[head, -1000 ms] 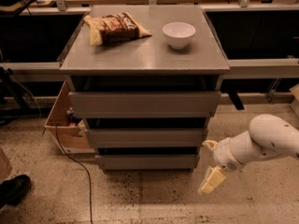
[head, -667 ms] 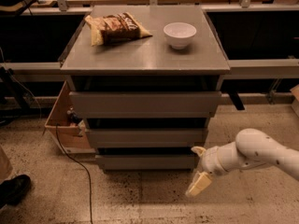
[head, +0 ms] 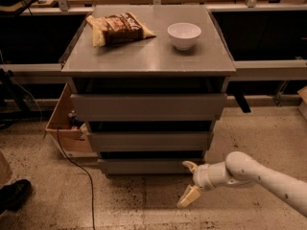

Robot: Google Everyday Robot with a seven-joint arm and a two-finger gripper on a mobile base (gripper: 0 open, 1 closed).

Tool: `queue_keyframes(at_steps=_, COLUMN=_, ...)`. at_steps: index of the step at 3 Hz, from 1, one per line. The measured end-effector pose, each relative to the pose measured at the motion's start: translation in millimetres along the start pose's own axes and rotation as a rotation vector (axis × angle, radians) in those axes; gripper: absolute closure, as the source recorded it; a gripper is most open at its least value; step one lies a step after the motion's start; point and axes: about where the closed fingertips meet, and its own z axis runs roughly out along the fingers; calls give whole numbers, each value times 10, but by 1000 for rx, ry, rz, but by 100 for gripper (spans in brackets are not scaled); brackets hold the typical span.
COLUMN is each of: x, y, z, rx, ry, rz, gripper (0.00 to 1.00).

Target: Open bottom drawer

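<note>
Gripper low at the right end of the bottom drawer, fingers spread wide.

A dark shoe shows at the left edge, then a cardboard box tucked beside the grey cabinet, which carries a snack bag on the left and a white bowl on the right. The bottom drawer, narrowest of the three, sits just above the floor. The gripper hangs at its right end, upper finger close to the front's corner, lower finger near the floor, nothing between them; whether it touches I cannot tell.
</note>
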Motion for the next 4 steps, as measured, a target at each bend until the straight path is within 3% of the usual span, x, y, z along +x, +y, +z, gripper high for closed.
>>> queue_keyframes(at_steps=1, x=336, y=-90, z=590, rx=-28, ry=-65, rz=31, gripper=0)
queue_keyframes(at_steps=2, x=654, y=-188, z=1230, rx=-66, ry=-115, rz=101, gripper=0)
queue_keyframes(at_steps=3, x=654, y=-184, z=1234, rx=-66, ry=-115, rz=101, gripper=0)
queue_keyframes(at_steps=4, x=637, y=-375, z=1287, rx=-6, ry=-137, rz=77, gripper=0)
